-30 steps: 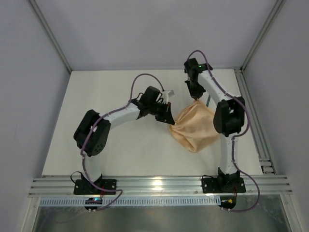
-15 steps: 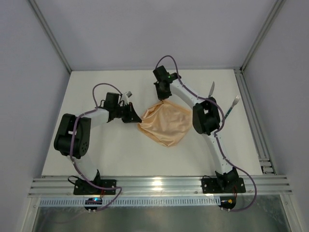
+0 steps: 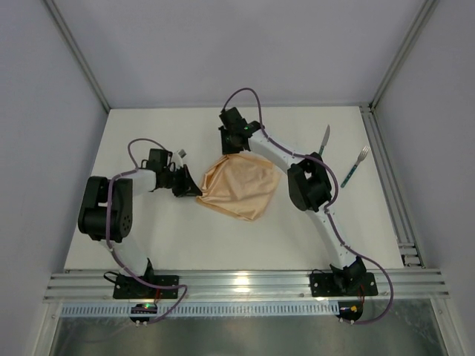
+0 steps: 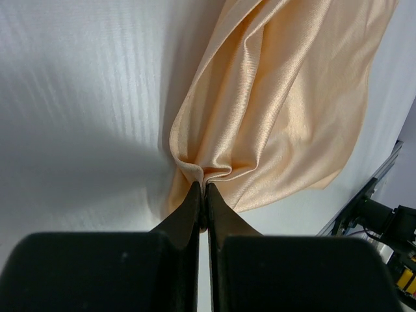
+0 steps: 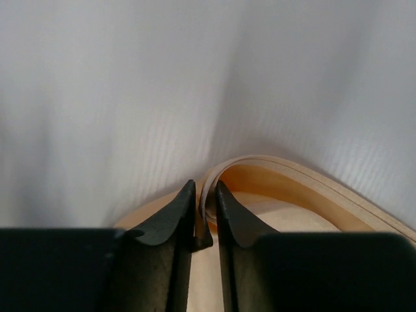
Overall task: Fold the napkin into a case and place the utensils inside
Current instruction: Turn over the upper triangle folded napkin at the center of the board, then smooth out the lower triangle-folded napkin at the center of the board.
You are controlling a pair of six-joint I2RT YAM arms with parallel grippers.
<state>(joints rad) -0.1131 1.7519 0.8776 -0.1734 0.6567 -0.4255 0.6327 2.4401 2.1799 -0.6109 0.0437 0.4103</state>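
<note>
The peach-orange napkin [image 3: 237, 185] lies rumpled and roughly diamond-shaped at the table's middle. My left gripper [image 3: 191, 191] is shut on its left corner; in the left wrist view the cloth [image 4: 286, 97] bunches right at the closed tips [image 4: 207, 188]. My right gripper [image 3: 231, 148] sits at the napkin's far corner. Its jaws stand a little apart, and the curled cloth edge [image 5: 292, 188] runs loosely between the tips [image 5: 205, 195]. The knife [image 3: 324, 138] and the fork [image 3: 356, 165], both teal-handled, lie on the table at the right, apart from the napkin.
The right arm's elbow [image 3: 308, 185] hangs over the table between the napkin and the utensils. A metal rail [image 3: 393, 185] runs along the table's right edge. Grey walls close in the far side and both flanks.
Both arms have dragged the napkin leftward across the table, away from the knife and fork at the right. The right gripper's jaws have parted slightly at the far corner.
</note>
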